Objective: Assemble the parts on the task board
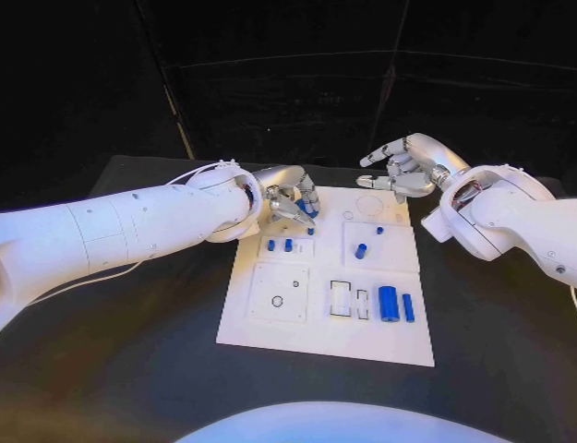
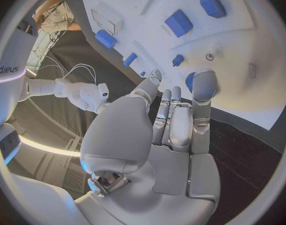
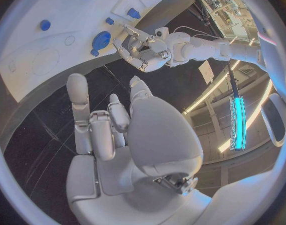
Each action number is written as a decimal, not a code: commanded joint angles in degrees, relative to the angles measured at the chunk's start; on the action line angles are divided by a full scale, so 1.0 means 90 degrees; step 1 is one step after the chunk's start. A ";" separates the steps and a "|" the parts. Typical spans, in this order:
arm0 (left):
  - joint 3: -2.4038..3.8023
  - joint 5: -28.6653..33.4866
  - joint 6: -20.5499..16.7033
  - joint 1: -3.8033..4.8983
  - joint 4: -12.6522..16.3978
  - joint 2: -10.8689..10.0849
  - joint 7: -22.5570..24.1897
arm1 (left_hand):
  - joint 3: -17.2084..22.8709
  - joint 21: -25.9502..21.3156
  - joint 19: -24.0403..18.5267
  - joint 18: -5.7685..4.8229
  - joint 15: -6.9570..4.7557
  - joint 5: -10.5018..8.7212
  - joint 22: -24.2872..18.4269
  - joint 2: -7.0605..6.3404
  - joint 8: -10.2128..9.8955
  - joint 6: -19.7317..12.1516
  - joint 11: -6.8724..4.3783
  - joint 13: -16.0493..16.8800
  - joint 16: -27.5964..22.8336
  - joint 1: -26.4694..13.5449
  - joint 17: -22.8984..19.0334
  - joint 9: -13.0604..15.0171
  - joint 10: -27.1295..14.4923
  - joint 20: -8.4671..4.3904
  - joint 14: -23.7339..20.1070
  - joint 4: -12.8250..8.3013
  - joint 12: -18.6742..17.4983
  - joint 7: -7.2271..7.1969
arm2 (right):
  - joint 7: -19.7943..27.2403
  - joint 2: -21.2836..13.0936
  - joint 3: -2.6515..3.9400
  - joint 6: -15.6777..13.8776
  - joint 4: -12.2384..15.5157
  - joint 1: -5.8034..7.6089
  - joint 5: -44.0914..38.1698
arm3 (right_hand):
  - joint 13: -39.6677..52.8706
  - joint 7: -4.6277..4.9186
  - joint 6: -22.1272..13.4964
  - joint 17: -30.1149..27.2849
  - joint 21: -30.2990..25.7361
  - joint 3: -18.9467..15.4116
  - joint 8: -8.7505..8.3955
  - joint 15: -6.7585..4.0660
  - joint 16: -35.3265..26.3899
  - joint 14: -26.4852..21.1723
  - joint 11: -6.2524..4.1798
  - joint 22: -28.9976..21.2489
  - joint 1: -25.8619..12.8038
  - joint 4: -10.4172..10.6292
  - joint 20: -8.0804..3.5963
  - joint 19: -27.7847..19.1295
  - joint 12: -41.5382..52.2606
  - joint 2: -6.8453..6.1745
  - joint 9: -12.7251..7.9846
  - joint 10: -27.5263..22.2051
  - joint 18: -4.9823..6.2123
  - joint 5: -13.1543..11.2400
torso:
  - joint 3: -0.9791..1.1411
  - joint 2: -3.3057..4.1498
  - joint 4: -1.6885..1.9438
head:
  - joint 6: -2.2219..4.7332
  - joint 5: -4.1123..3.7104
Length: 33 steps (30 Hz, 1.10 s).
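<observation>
The white board (image 1: 326,346) is lying in the middle of the black surface (image 1: 128,369), and small blue pieces are sitting scattered across it. Near its front edge, a thick blue cylinder (image 1: 388,303) is lying beside a thinner blue rod (image 1: 408,307), with two pale slots just to their left. Further up, a short blue peg (image 1: 362,250) is resting in the right-hand panel, a tiny blue piece (image 1: 378,230) is sitting just above it, and a pair of small blue pegs (image 1: 281,245) is sitting in the left-hand panel.

The left hand (image 1: 288,196) is hovering over the far left corner of the board, its fingers (image 2: 204,85) curling downward. In the left wrist view a blue round piece (image 2: 190,81) is showing right behind one fingertip, but whether the fingers are pinching it cannot be told.

The right hand (image 1: 405,168) is hanging above the far right corner of the board, apart from the pieces. The right wrist view is showing its fingers (image 3: 78,92) stretched out and somewhat apart, holding nothing, with the board's edge lying beyond them.
</observation>
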 commanded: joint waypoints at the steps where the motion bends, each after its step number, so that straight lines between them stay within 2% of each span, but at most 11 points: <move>1: -0.0013 -0.0808 0.0371 -0.0003 -0.0079 0.0072 -0.0041 | -0.0036 0.0383 0.0190 -0.0119 -0.0023 0.0004 0.0402 -0.0055 -0.0075 0.0092 -0.0015 -0.0074 0.0124 -0.0008 0.0119 -0.0057 0.0141 -0.0025 0.0117 0.0023 -0.0037 -0.0010 | 0.0061 0.0012 0.0004 -0.0040 0.0004 0.0011 -0.0049 | 0.0000 -0.0012 -0.0025 0.0389 -0.0035 -0.0039 0.0043 -0.0040 -0.0034 0.0384 -0.0018 0.0008 -0.0001 -0.0004 -0.0017 -0.0026 0.0023 0.0077 0.0005 0.0037 0.0082 0.0030 | -0.0002 -0.0002 0.0004 | -0.0013 -0.0014; 7: -0.0028 -0.1005 0.0591 -0.0035 -0.0258 0.0232 -0.0154 | -0.0046 0.0733 0.0348 -0.0185 -0.0053 0.0004 0.0779 -0.0045 -0.0166 0.0207 -0.0044 -0.0188 0.0139 -0.0024 0.0086 -0.0132 0.0273 -0.0064 0.0186 0.0055 -0.0108 -0.0035 | 0.0069 0.0037 0.0004 -0.0031 -0.0005 0.0010 -0.0069 | 0.0000 -0.0012 -0.0025 0.0389 -0.0035 -0.0039 0.0043 -0.0040 -0.0034 0.0384 -0.0018 0.0008 -0.0001 -0.0004 -0.0017 -0.0026 0.0023 0.0077 0.0005 0.0037 0.0082 0.0030 | -0.0009 -0.0005 0.0016 | -0.0003 -0.0078; 12: -0.0030 -0.1041 0.0668 -0.0056 -0.0365 0.0339 -0.0220 | -0.0044 0.0814 0.0383 -0.0201 -0.0059 0.0004 0.0867 -0.0039 -0.0202 0.0246 -0.0046 -0.0229 0.0135 -0.0019 0.0067 -0.0160 0.0319 -0.0074 0.0198 0.0061 -0.0135 -0.0032 | 0.0072 0.0049 0.0004 -0.0025 -0.0008 0.0010 -0.0072 | 0.0000 -0.0012 -0.0025 0.0389 -0.0035 -0.0039 0.0043 -0.0040 -0.0034 0.0384 -0.0018 0.0008 -0.0001 -0.0004 -0.0017 -0.0026 0.0023 0.0077 0.0005 0.0037 0.0082 0.0030 | 0.0000 -0.0004 0.0009 | -0.0009 -0.0079; 18: -0.0030 -0.1052 0.0727 -0.0081 -0.0448 0.0434 -0.0338 | -0.0027 0.0866 0.0403 -0.0213 -0.0059 0.0005 0.0925 -0.0016 -0.0231 0.0269 -0.0046 -0.0255 0.0138 0.0003 0.0061 -0.0181 0.0365 -0.0078 0.0209 0.0059 -0.0147 -0.0029 | 0.0075 0.0053 0.0004 -0.0027 -0.0008 0.0011 -0.0148 | 0.0000 -0.0012 -0.0025 0.0389 -0.0035 -0.0039 0.0043 -0.0040 -0.0034 0.0384 -0.0018 0.0008 -0.0001 -0.0004 -0.0017 -0.0026 0.0023 0.0077 0.0005 0.0037 0.0082 0.0030 | -0.0003 -0.0003 0.0016 | -0.0010 -0.0091; 26: -0.0030 -0.1055 0.0732 -0.0105 -0.0578 0.0530 -0.0432 | 0.0173 0.0920 0.0417 -0.0222 -0.0069 0.0006 0.0989 0.0193 -0.0254 0.0418 -0.0059 -0.0336 0.0157 0.0157 0.0064 -0.0212 0.0475 -0.0088 0.0228 0.0025 -0.0203 -0.0062 | 0.0079 0.0055 0.0004 -0.0020 -0.0005 0.0011 -0.0202 | -0.0005 -0.0013 -0.0024 0.0386 -0.0040 -0.0038 0.0046 -0.0041 -0.0036 0.0384 -0.0019 0.0000 0.0014 -0.0013 -0.0018 -0.0027 0.0020 0.0085 0.0005 0.0034 0.0083 0.0035 | -0.0004 -0.0006 0.0020 | -0.0019 -0.0115; 33: -0.0029 -0.1056 0.0733 -0.0131 -0.0633 0.0580 -0.0470 | 0.0331 0.0966 0.0422 -0.0228 -0.0082 0.0006 0.1046 0.0276 -0.0296 0.0531 -0.0078 -0.0421 0.0174 0.0176 0.0063 -0.0244 0.0592 -0.0101 0.0239 0.0019 -0.0270 -0.0080 | 0.0081 0.0062 0.0004 -0.0010 -0.0006 0.0011 -0.0209 | -0.0005 -0.0013 -0.0024 0.0386 -0.0040 -0.0038 0.0046 -0.0041 -0.0036 0.0384 -0.0019 0.0000 0.0014 -0.0013 -0.0018 -0.0027 0.0020 0.0085 0.0005 0.0034 0.0083 0.0035 | -0.0001 -0.0007 0.0023 | -0.0018 -0.0133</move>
